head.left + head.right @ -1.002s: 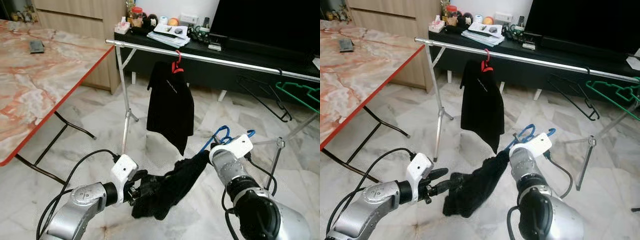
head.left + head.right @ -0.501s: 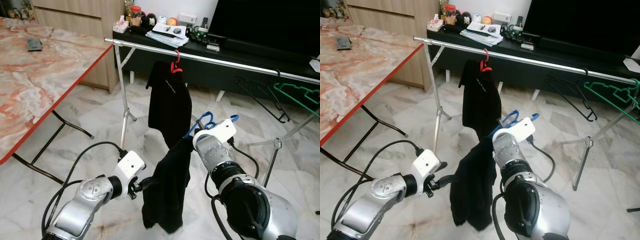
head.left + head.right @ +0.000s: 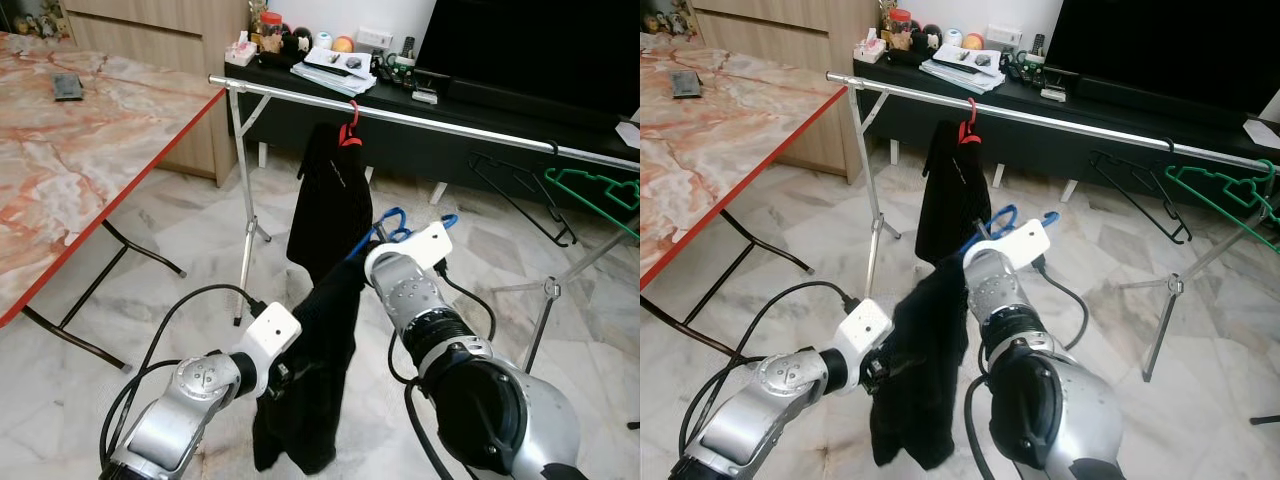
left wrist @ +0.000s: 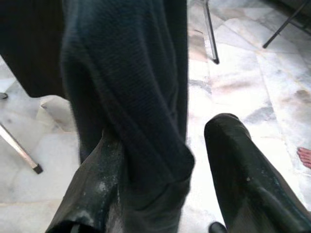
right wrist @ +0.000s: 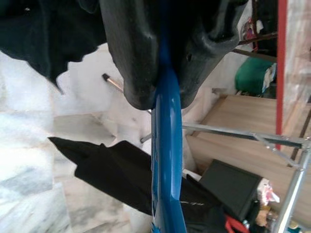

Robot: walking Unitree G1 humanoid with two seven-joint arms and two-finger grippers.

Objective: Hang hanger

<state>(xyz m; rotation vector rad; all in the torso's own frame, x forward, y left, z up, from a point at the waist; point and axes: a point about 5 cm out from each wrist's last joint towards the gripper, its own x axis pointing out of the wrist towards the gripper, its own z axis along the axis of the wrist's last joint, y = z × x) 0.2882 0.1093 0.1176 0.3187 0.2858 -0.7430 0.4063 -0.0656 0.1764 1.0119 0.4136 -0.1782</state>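
right gripper (image 5: pixel 163 73) clamps blue plastic hanger (image 5: pixel 165 160) below long silver metal rail (image 3: pixel 420 120); limp black garment (image 3: pixel 310 380) drapes, likely sways. left gripper (image 4: pixel 160 170) fingers parted beside cloth.

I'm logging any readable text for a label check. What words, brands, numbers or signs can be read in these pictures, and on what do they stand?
None can be read.
Black garment hanging on the red hanger: a small pale line of print on the chest, too small to read.
Papers on the black TV cabinet: print blurred, unreadable.
Small jars and boxes at the cabinet's left end: labels too small to read.
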